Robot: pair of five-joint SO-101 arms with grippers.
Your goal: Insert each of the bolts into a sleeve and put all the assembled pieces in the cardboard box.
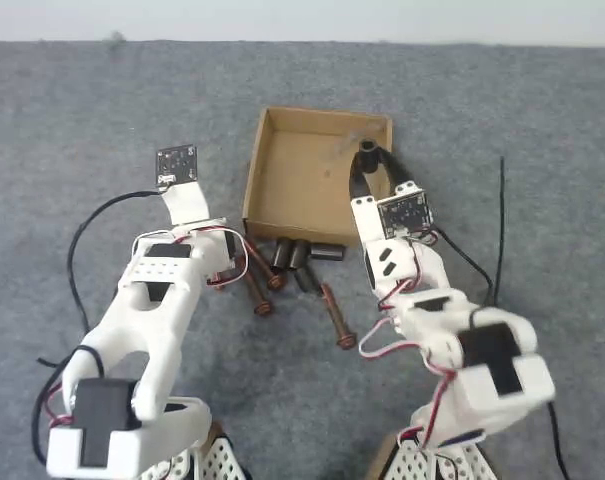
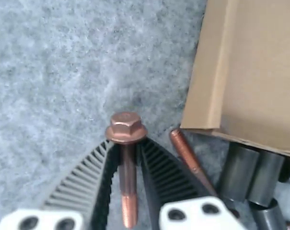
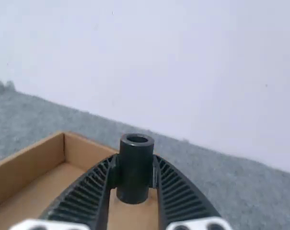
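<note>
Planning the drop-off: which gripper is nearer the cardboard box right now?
Right. The right gripper holds a sleeve above the cardboard box, near its right wall. The left gripper grips a bolt outside the box, beside its left wall.

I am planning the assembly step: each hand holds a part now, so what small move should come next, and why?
The left hand is shut on a bolt beside the cardboard box; the right hand holds an empty sleeve upright over it. So probably bring the hands together and point the bolt's shank at the sleeve's open end.
</note>
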